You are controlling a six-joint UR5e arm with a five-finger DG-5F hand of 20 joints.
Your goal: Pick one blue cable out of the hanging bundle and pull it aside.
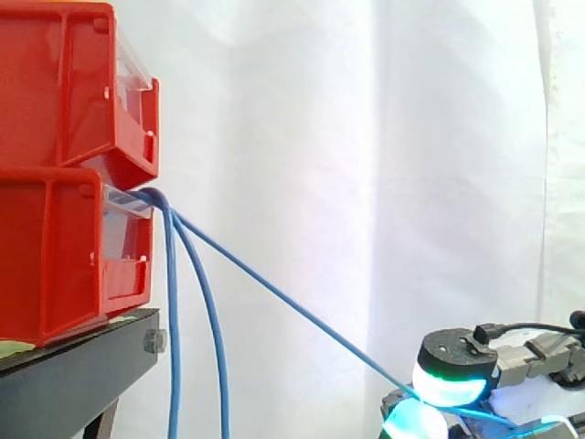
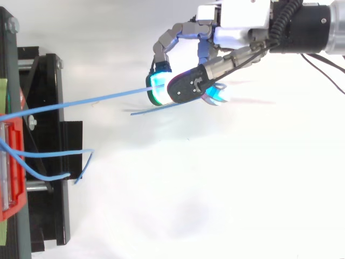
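Two red bins are seen stacked at the left, the upper bin [image 1: 64,82] on the lower bin [image 1: 55,256], both carried by one black stand [image 1: 73,375] before a white curtain [image 1: 366,137]. Three thin blue cables are counted, all leaving the front opening of the lower bin together. Two of them, a first hanging cable [image 1: 171,320] and a second hanging cable [image 1: 217,338], are seen dropping close beside the stand. The third cable [image 1: 292,304] is stretched taut, slanting down and to the right, well apart from the other two. At the right, one hand [image 2: 237,19] is seen, and its fingers [image 2: 156,89], glowing green and cyan, are curled and clamped on the third cable. A short free end is seen past the fingers in the top view.
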